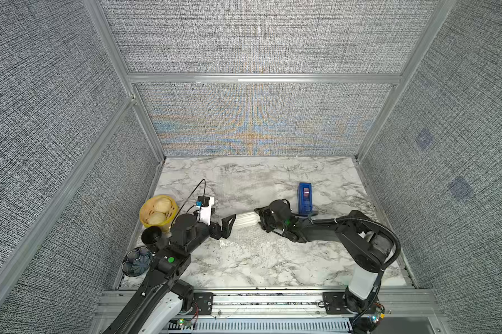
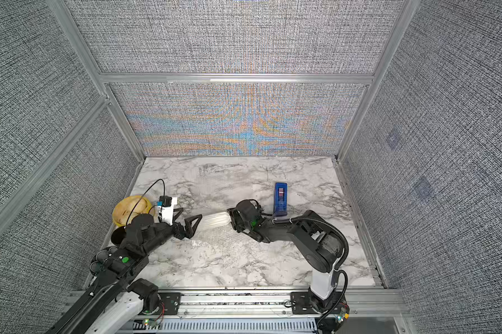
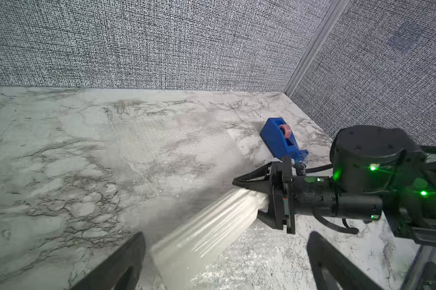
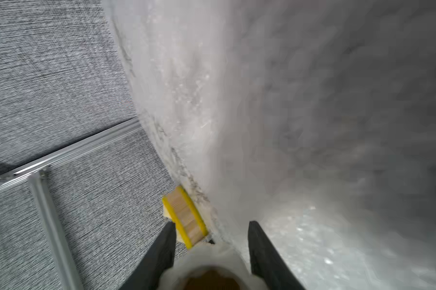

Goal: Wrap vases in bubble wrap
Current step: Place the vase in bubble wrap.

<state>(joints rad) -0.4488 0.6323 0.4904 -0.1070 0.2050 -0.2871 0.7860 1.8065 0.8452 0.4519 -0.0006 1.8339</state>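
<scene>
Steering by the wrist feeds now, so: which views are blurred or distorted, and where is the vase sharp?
Right wrist view: smeared, vase out of focus in the right hand. Left wrist view: vase blurred, blue tape dispenser crisp. Both top views: vase clearest, rainbow moiré on the back wall.

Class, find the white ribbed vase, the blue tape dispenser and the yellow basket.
vase [image 1: 245,221]: in a top view, middle of its ribbed body.
tape dispenser [image 1: 305,204]: in a top view, its blue side.
yellow basket [image 1: 151,227]: in a top view, its near outer wall.
</scene>
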